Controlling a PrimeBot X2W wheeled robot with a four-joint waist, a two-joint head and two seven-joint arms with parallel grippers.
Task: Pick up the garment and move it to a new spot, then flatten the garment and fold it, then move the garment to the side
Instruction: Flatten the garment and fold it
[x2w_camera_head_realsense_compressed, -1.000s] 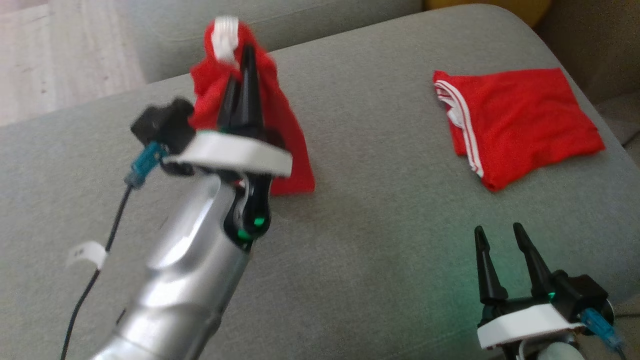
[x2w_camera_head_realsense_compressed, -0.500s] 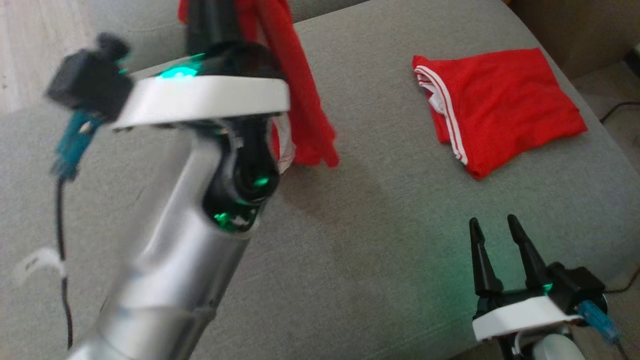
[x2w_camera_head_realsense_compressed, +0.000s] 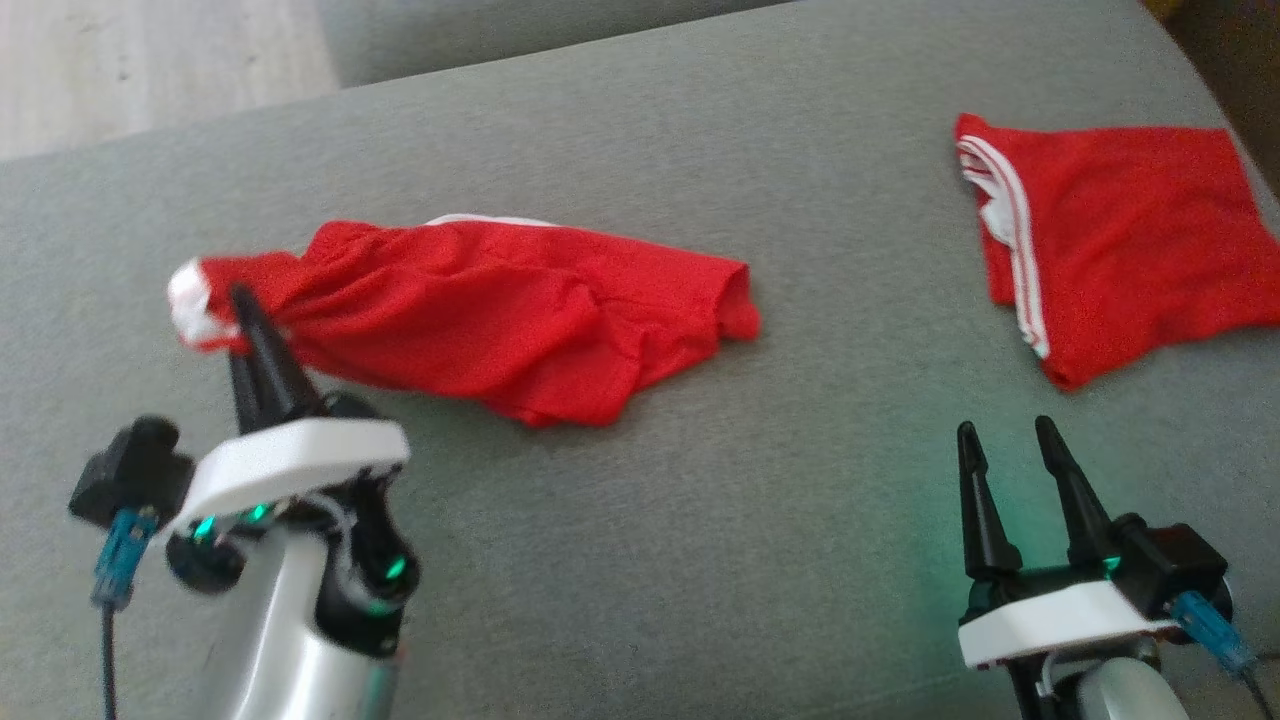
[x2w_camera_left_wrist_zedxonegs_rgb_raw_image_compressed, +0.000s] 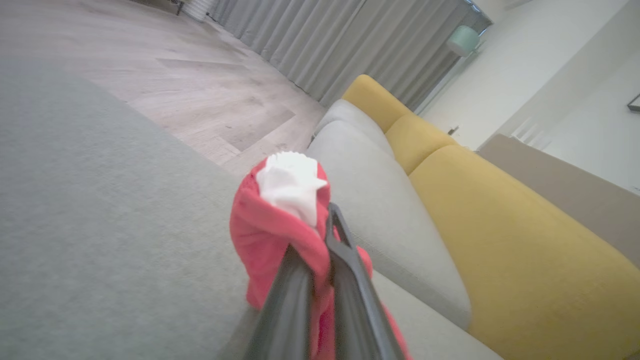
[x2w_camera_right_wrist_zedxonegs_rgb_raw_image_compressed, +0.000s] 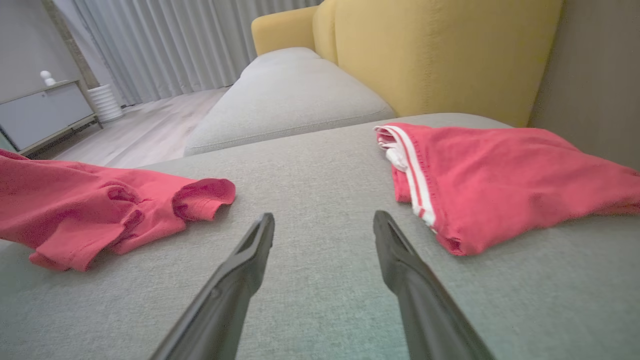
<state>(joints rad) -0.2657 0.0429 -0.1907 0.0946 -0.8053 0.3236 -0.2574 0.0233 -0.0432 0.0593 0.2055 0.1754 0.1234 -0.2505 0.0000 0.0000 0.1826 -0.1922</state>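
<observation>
Garment (x2w_camera_head_realsense_compressed: 500, 320) lies bunched on cushion (x2w_camera_head_realsense_compressed: 640, 580), one end pinched by left gripper (x2w_camera_head_realsense_compressed: 240, 300). Right gripper (x2w_camera_head_realsense_compressed: 1000, 440) spread, empty. Risk: single-point pull drags fabric into tighter creases, or hem slips free.

Red garments: 2 — loose garment (x2w_camera_head_realsense_compressed: 520, 320) at 9 o'clock in the head view, folded garment (x2w_camera_head_realsense_compressed: 1130, 250) at 2 o'clock.
Grippers: 2 — left gripper (x2w_camera_head_realsense_compressed: 240, 300) at 7 o'clock, right gripper (x2w_camera_head_realsense_compressed: 1005, 428) at 5 o'clock.
Grey seat cushions: 2, near cushion (x2w_camera_right_wrist_zedxonegs_rgb_raw_image_compressed: 320, 165) and far cushion (x2w_camera_right_wrist_zedxonegs_rgb_raw_image_compressed: 290, 95).
</observation>
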